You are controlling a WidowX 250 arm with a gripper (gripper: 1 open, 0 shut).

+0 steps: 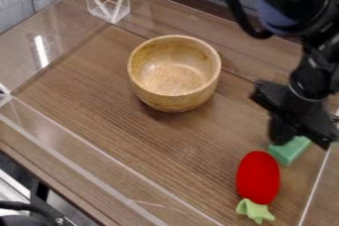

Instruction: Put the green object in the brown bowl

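The green object (292, 152), a small light-green block, lies on the wooden table near the right edge. My gripper (294, 137) stands straight down on it, its black fingers closed over the block's far end, which they hide. The near end of the block shows below the fingers and still rests on the table. The brown bowl (173, 98) stands upright and holds nothing, in the middle of the table, well to the left of the gripper.
A red strawberry toy (257, 177) with a green leafy tip lies just in front of the block. Clear plastic walls (40, 121) border the table's left and front, with a clear folded piece (106, 5) at the back left.
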